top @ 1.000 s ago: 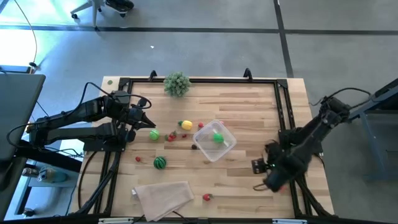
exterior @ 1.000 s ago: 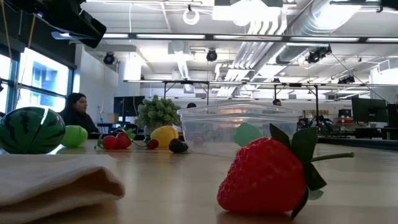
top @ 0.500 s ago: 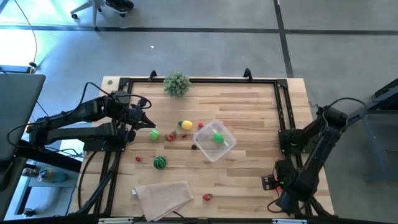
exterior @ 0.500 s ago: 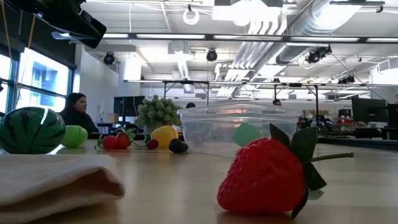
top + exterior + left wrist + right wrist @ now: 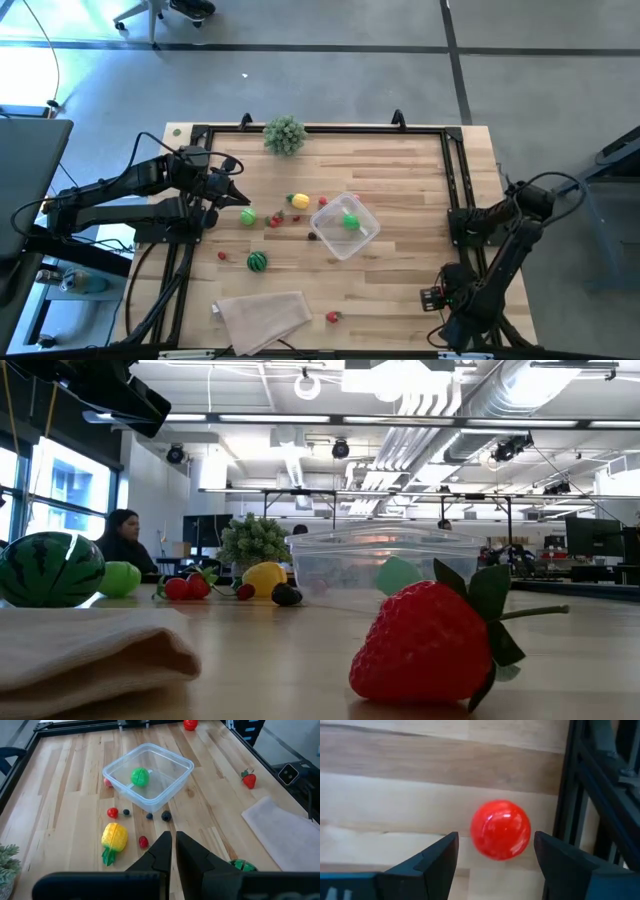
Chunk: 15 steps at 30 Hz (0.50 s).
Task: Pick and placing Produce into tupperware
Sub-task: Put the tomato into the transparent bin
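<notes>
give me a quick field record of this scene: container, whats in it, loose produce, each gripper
container: clear tupperware, mid-table
contents: one green ball
loose produce: yellow fruit, watermelon ball, strawberry, small red and dark pieces beside the tupperware
left gripper: shut, empty, at the table's left side near the yellow fruit
right gripper: open, a red ball between its fingers, not gripped, at the table's right edge
other: folded cloth, plant

A red ball (image 5: 500,830), a striped dark green watermelon (image 5: 50,568), a yellow pineapple (image 5: 114,836), a beige cloth (image 5: 262,317).
</notes>
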Each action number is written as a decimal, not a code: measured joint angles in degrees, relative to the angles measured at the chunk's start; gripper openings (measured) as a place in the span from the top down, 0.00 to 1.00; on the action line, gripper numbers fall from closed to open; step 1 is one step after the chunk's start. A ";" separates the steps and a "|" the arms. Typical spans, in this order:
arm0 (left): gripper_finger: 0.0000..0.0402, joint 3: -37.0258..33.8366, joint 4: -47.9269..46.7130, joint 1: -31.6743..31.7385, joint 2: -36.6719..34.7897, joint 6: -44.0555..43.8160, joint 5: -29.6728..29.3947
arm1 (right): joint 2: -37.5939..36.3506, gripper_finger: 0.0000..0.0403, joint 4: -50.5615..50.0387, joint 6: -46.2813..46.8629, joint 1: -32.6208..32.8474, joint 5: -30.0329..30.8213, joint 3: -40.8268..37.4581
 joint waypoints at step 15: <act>0.96 0.00 0.00 -0.01 -0.02 0.00 0.00 | 3.25 0.37 0.03 -1.59 -0.12 -1.98 0.00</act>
